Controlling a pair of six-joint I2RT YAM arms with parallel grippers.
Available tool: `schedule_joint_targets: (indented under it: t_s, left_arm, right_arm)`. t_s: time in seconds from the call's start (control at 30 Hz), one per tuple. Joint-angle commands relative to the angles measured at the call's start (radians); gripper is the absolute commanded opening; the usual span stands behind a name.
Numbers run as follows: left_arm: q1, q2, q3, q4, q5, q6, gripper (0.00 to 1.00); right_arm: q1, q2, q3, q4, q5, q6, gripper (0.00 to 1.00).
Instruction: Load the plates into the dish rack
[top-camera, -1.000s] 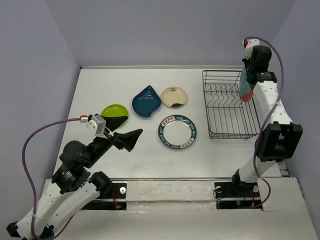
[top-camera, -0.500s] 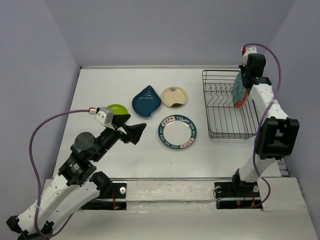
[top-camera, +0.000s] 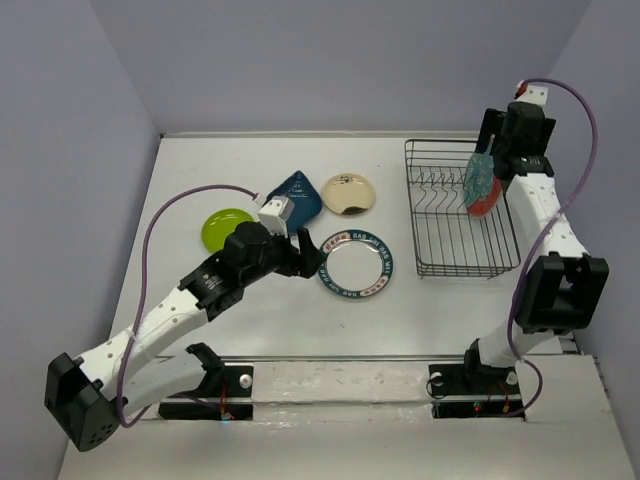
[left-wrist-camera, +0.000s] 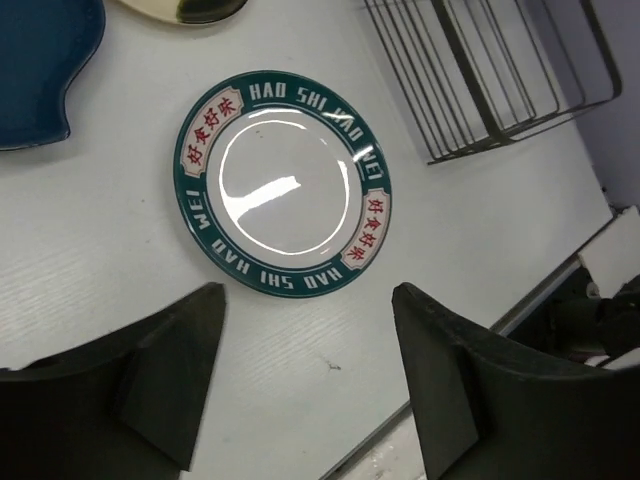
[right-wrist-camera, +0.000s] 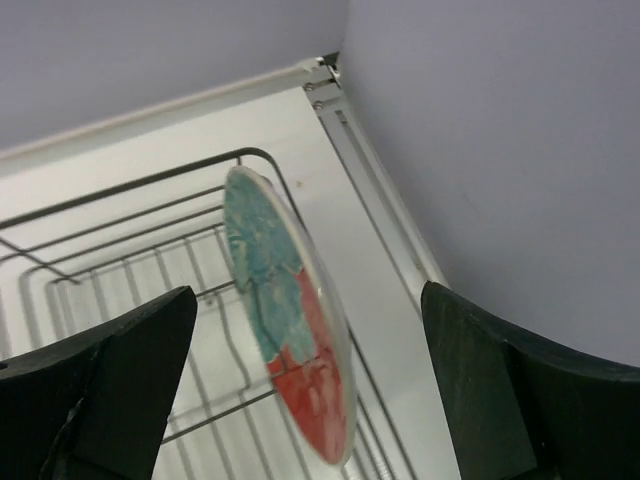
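The left gripper (left-wrist-camera: 308, 292) hovered wide open and empty, with the navy-rimmed white plate (left-wrist-camera: 283, 192) lying flat just ahead of its fingertips. Farther off, the right gripper (right-wrist-camera: 307, 293) was spread wide and gripped nothing. The floral plate (right-wrist-camera: 285, 330) stood on edge in the dish rack (top-camera: 450, 225) between its fingers.

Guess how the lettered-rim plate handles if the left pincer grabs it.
That plate looks glazed, glare across its centre: probably rigid and slick. It lies flat on the table, rim low, so likely hard to get under. Probably chips if dropped.
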Motion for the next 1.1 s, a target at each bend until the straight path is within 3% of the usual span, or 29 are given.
schedule_joint_targets:
  t_s: [0.0, 0.13, 0.2, 0.37, 0.7, 0.73, 0.8, 0.83, 0.87, 0.97, 1.07]
  left_arm:
    - [0.006, 0.073, -0.026, 0.077, -0.054, -0.159, 0.76]
    - [0.006, 0.191, -0.107, 0.248, -0.153, -0.28, 0.63]
    - [0.008, 0.333, -0.106, 0.303, -0.209, -0.307, 0.59]
    - [0.011, 0.505, -0.054, 0.357, -0.248, -0.314, 0.58]
    - [0.068, 0.767, 0.008, 0.503, -0.119, -0.295, 0.48]
    - [0.068, 0.78, 0.011, 0.529, -0.108, -0.295, 0.47]
    - [0.068, 0.808, 0.009, 0.561, -0.093, -0.294, 0.33]
    - [0.069, 0.814, 0.009, 0.563, -0.093, -0.294, 0.25]
    - [0.071, 0.815, 0.008, 0.563, -0.063, -0.294, 0.08]
    - [0.078, 0.757, -0.026, 0.565, -0.058, -0.289, 0.06]
    - [0.083, 0.635, -0.106, 0.559, -0.039, -0.28, 0.06]
  right_arm:
    - [-0.002, -0.183, -0.051, -0.013, -0.072, 0.224, 0.99]
    - [0.007, -0.379, -0.204, 0.041, -0.332, 0.37, 0.98]
    - [0.039, -0.471, -0.301, 0.088, -0.459, 0.422, 0.91]
    - [0.104, -0.629, -0.457, 0.157, -0.634, 0.498, 0.86]
    - [0.147, -0.751, -0.68, 0.224, -0.782, 0.565, 0.8]
    - [0.147, -0.743, -0.687, 0.229, -0.802, 0.568, 0.79]
    - [0.156, -0.731, -0.698, 0.234, -0.817, 0.571, 0.75]
    - [0.168, -0.719, -0.701, 0.232, -0.822, 0.571, 0.75]
    - [0.185, -0.714, -0.7, 0.232, -0.831, 0.567, 0.75]
    - [0.219, -0.679, -0.685, 0.229, -0.901, 0.539, 0.76]
    - [0.285, -0.625, -0.646, 0.195, -0.963, 0.495, 0.88]
